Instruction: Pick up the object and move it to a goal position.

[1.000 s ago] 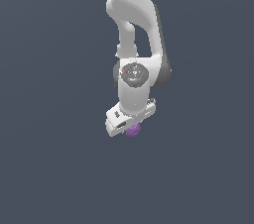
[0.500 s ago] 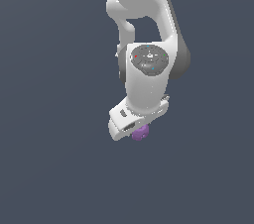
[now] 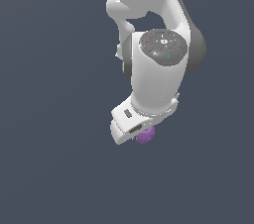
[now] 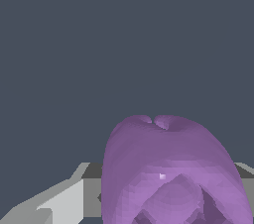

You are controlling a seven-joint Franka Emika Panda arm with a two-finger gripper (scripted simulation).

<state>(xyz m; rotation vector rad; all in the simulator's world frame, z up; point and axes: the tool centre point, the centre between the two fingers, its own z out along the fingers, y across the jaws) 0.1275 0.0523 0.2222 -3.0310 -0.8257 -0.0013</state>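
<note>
The object (image 3: 146, 137) is a small purple lumpy ball that peeks out under the white hand of the arm in the exterior view. My gripper (image 3: 142, 133) is shut on it, and the hand's body hides the fingers there. The ball hangs in front of the plain dark grey background, touching nothing else. In the wrist view the object (image 4: 171, 168) fills the near part of the picture. Grey fingers (image 4: 62, 200) sit against both of its sides.
The large white arm (image 3: 158, 69) rises from the hand toward the top of the exterior view. Around it there is only a uniform dark grey background, with no other objects, edges or goal marker in sight.
The arm has swung and now looks larger in the exterior view. The hand and the purple ball have shifted slightly toward that view's right and a little lower. The grip is unchanged.
</note>
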